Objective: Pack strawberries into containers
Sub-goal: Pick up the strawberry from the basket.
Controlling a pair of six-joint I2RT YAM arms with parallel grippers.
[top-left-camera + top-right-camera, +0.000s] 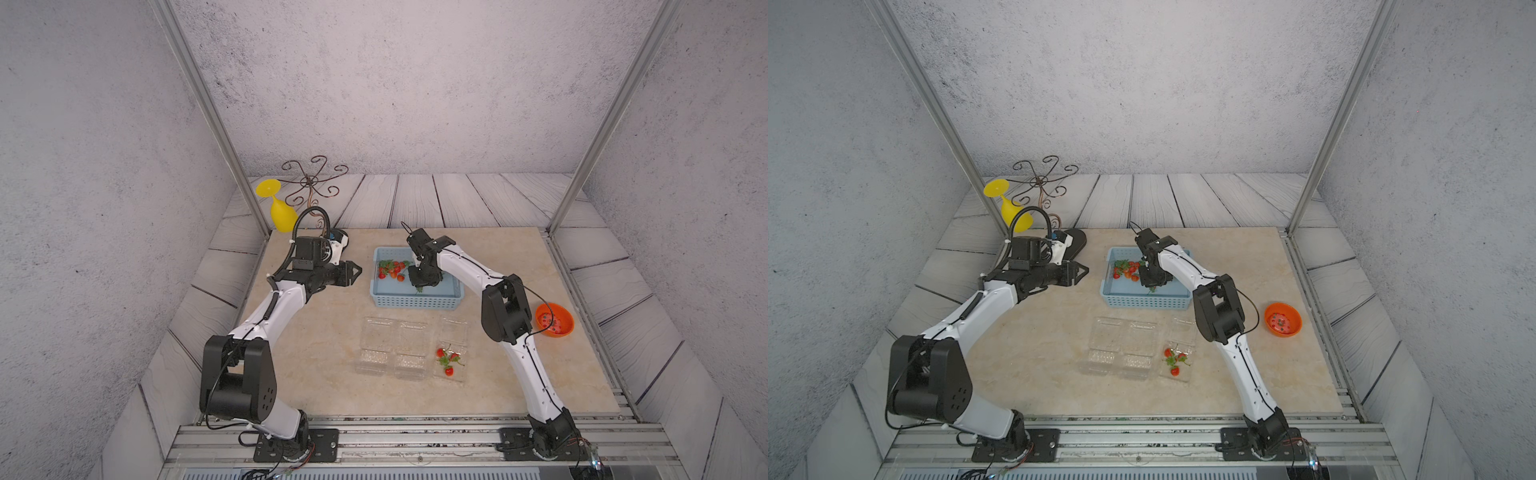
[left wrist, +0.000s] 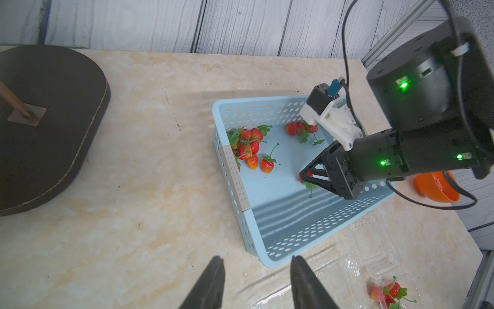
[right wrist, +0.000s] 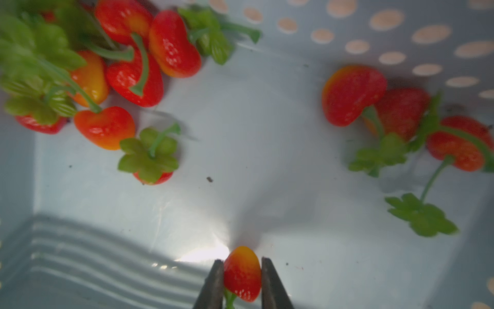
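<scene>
On the beige counter (image 1: 324, 353), in the basket (image 1: 415, 302) at twelve o'clock of the containers (image 1: 411, 349), a strawberry (image 3: 242, 277) is clamped by the right hand (image 3: 242, 260) (left hand (image 2: 256, 263) apart, empty) and may be squeezed out, being smooth.

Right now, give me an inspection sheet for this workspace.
Surface: beige marble-look tabletop.
Job's things: strawberries loose in the blue basket; three clear clamshell containers open, the one nearest the orange bowl holding a few.
Clutter: orange bowl, yellow goblet, wire stand.
Grippers: right gripper, jaws shut on a strawberry in the basket; left gripper, jaws apart, empty.
Cables: black cable looping off the right arm; corrugated hose at the left wrist.
Surroundings: grey walls, aluminium posts.
</scene>
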